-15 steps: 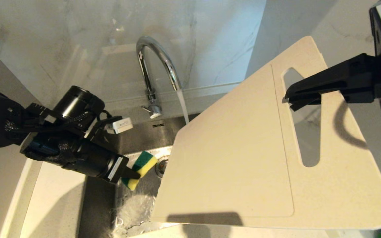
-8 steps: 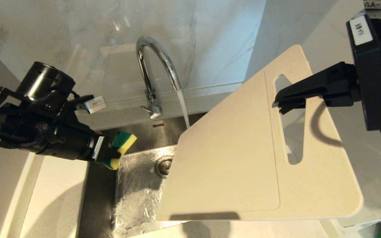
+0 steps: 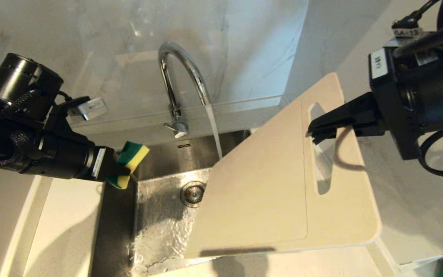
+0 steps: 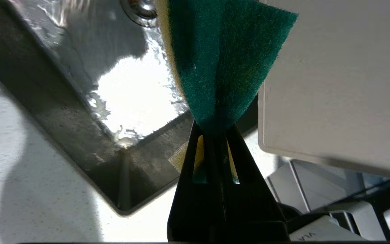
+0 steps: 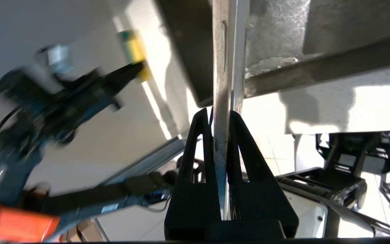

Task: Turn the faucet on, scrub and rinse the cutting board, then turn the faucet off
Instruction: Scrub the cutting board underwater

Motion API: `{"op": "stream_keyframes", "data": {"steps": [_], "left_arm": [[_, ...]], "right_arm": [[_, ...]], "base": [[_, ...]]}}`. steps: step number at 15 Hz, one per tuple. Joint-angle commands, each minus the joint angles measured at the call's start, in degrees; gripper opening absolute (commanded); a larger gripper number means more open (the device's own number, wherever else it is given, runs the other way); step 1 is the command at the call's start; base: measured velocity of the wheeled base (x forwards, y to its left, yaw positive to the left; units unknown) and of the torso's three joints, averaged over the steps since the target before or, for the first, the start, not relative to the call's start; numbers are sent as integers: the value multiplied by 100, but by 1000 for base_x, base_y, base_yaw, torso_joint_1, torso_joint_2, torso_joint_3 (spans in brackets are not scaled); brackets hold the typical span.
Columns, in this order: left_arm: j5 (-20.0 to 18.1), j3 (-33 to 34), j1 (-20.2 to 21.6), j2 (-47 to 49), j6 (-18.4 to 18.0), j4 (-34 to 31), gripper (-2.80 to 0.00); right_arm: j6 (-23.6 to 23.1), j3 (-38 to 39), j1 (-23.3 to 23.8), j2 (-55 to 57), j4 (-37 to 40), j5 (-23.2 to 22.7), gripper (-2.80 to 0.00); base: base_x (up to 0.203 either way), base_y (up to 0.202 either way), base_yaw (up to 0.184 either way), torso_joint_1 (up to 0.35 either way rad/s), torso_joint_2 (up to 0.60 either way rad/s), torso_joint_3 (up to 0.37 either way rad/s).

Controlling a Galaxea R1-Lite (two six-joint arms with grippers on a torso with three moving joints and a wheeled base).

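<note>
The faucet (image 3: 183, 82) stands at about 12 o'clock behind the sink (image 3: 160, 231), its arched spout pouring a stream of water (image 3: 214, 134) that falls toward the far edge of the cutting board (image 3: 267, 192). The cream-white cutting board is held tilted over the sink's 3 o'clock side, its lower edge toward 6 o'clock and its slotted handle end raised toward 1 o'clock. The right gripper (image 3: 315, 132) reaches in from 3 o'clock and pinches the board at the near rim of the slot; in the right wrist view the right gripper (image 5: 220, 118) has both jaws pressed against the board's thin edge (image 5: 223, 67). The left gripper (image 3: 119, 169) sits at 9 o'clock of the sink, above its left rim, clamped onto a green-and-yellow sponge (image 3: 129, 161) that is well apart from the board in the head view. In the left wrist view the sponge's green scouring face (image 4: 222, 61) folds between the left gripper's tightly closed jaws (image 4: 215, 132), with the board's pale face (image 4: 333, 78) just beside it. The drain (image 3: 193, 193) lies wet at the basin's centre, and the pale speckled surface (image 3: 64, 231) runs along the sink's 8 o'clock side.
</note>
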State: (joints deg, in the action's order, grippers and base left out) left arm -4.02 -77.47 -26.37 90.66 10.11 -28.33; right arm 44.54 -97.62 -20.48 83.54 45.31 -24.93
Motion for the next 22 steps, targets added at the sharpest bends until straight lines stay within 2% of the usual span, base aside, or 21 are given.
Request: {"op": "stream_keyframes", "data": {"steps": [1, 5, 7, 9, 12, 19, 22], "left_arm": [[192, -14, -4, -187, 15, -18, -280], [304, 87, -5, -490, 24, -149, -280], [305, 206, 0, -525, 35, -216, -280], [279, 286, -9, -576, 55, -210, -280], [279, 320, -9, -623, 123, -199, -280], [270, 610, -9, -778, 132, -182, -280], [253, 619, -9, -761, 132, -173, -280]], "right_arm": [[38, 19, 6, 613, -211, 34, -280], [46, -113, 9, 1452, -1308, 83, -280], [64, -437, 9, 1890, -1554, 122, -280], [291, -843, 9, 2205, -1727, 142, -280], [476, -925, 73, 2362, -2196, 161, -280], [502, -929, 176, 2172, -2118, 155, -280], [494, -912, 166, 1560, -1593, 150, -280]], "base": [[0, 0, 0, 0, 0, 0], [0, 0, 0, 0, 0, 0], [0, 0, 0, 0, 0, 0], [0, 0, 0, 0, 0, 0], [0, 0, 0, 0, 0, 0], [0, 0, 0, 0, 0, 0], [0, 0, 0, 0, 0, 0]]}}
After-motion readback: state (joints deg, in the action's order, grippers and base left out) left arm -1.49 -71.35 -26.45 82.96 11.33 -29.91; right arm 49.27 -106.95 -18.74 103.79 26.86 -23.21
